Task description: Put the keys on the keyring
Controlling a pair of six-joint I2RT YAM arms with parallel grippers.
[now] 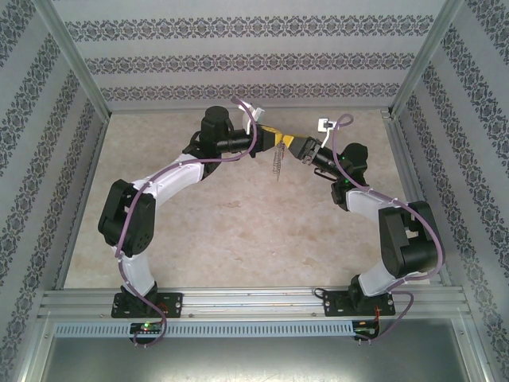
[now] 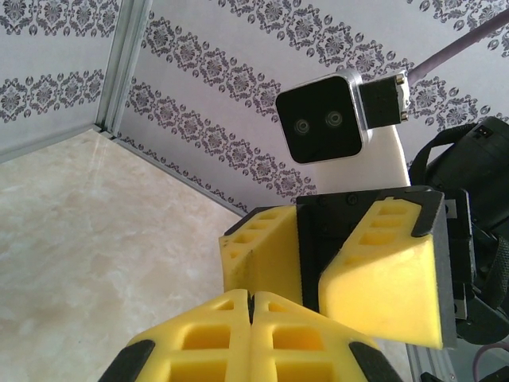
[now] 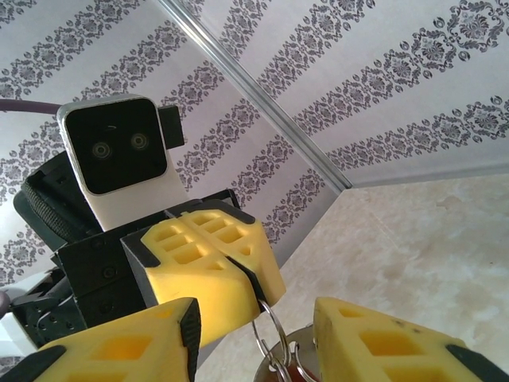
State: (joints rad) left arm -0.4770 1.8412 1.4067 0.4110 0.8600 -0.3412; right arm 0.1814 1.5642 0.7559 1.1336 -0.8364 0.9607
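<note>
The left claw (image 3: 253, 278) is clenching the top of the keyring (image 3: 269, 333), which is hanging high above the counter (image 1: 238, 231). Just under the keyring a reddish lump, probably the key (image 3: 301, 368), is peeking in. The picture's edge is cutting it off, so I am not seeing whether it is threaded on or merely touching. The right claw (image 2: 312, 274) is sitting spread wide, one finger on each side of the keyring, gripping nothing. I'm judging the threading as underway, not visibly finished.
</note>
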